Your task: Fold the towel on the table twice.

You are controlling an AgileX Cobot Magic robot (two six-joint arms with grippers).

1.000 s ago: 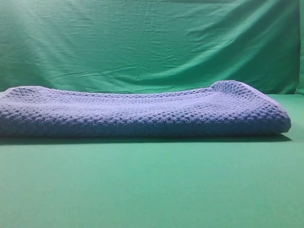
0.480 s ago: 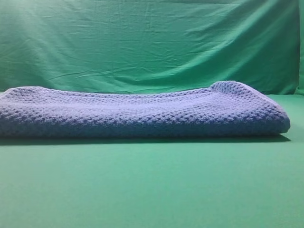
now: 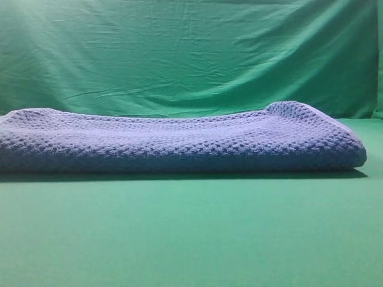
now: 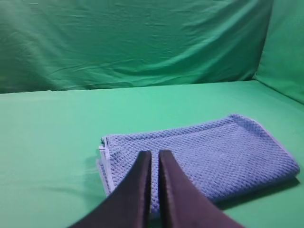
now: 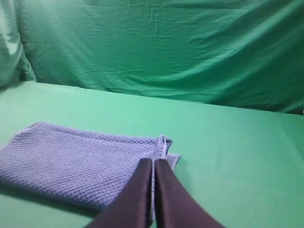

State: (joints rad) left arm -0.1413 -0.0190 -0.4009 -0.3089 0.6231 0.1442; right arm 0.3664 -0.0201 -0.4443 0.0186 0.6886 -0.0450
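The blue-grey waffle-weave towel lies folded into a long flat bundle across the green table; neither gripper shows in the exterior high view. In the left wrist view my left gripper hangs over the towel near its pale-hemmed left end, its dark fingers almost together with nothing between them. Seen from the right wrist, my right gripper is shut and empty above the towel's right end, where the hem stands up a little.
A wrinkled green backdrop curtain hangs behind the table. Bare green table surface lies in front of the towel and on both sides of it.
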